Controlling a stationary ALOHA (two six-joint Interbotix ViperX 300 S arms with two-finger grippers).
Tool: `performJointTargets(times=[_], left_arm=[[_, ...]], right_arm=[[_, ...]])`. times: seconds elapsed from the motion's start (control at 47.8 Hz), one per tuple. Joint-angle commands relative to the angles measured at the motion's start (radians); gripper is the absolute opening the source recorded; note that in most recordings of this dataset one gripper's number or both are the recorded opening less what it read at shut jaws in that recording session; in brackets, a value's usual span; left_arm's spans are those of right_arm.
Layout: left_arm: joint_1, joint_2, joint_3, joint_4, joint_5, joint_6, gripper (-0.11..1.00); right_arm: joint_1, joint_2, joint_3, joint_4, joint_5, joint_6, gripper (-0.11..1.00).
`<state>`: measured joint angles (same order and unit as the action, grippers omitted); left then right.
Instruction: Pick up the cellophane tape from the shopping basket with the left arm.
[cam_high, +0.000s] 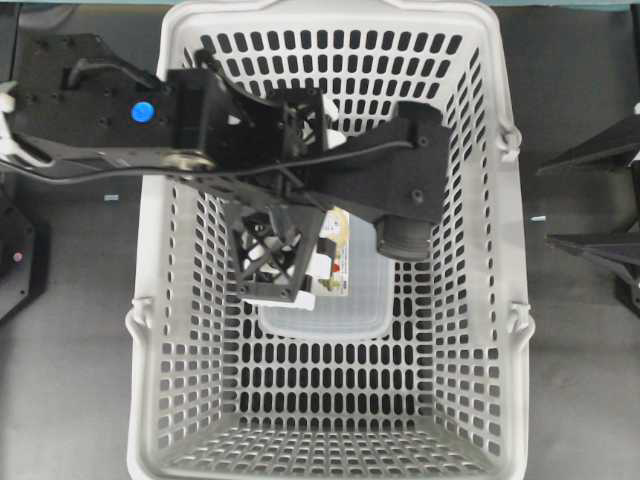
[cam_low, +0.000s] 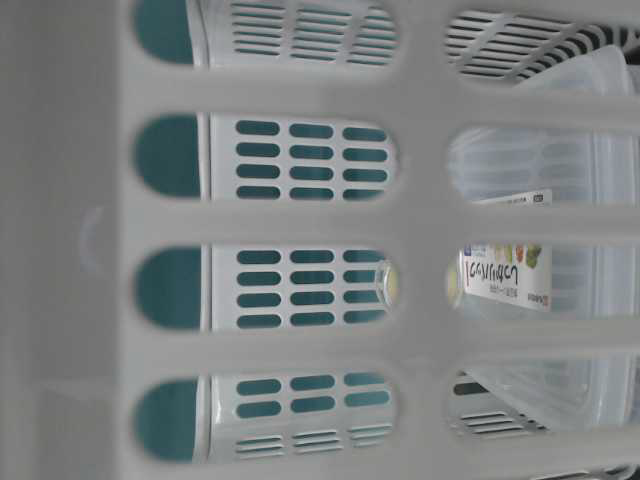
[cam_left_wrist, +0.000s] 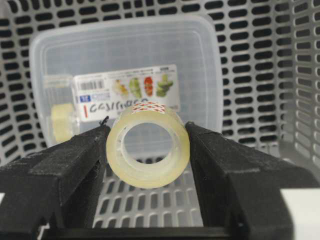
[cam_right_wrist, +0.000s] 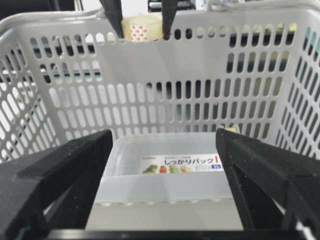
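Note:
The cellophane tape (cam_left_wrist: 148, 167) is a clear yellowish roll with a red-and-white end tab. My left gripper (cam_left_wrist: 148, 150) is shut on its two sides and holds it above the floor of the light-grey shopping basket (cam_left_wrist: 260, 75). In the overhead view the left arm reaches in from the left and its gripper (cam_high: 300, 280) is over the middle of the basket (cam_high: 150, 250). In the right wrist view the tape (cam_right_wrist: 142, 30) shows between the left fingers at about the height of the basket's far rim (cam_right_wrist: 200, 20). My right gripper (cam_right_wrist: 160, 185) is open and empty at the basket's right side.
A clear plastic lidded container (cam_high: 350, 300) with a printed label lies on the basket floor below the tape; it also shows in the left wrist view (cam_left_wrist: 125, 55), the right wrist view (cam_right_wrist: 165, 150) and the table-level view (cam_low: 560, 290). Grey swing handles (cam_high: 515, 135) hang at the rim.

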<state>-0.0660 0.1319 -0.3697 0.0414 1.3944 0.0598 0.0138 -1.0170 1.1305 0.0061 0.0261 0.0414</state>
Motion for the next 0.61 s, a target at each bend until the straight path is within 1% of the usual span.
performJointTargets(times=[0.0,0.586], left_arm=[[-0.003,-0.008,-0.023,0.003,-0.002,0.005,0.50],[0.006,0.008,-0.023,0.003,-0.002,0.009,0.50]], right_arm=[[0.002,0.005,-0.025,0.003,-0.005,0.000,0.80],[0.002,0.005,-0.025,0.003,-0.005,0.000,0.80]])
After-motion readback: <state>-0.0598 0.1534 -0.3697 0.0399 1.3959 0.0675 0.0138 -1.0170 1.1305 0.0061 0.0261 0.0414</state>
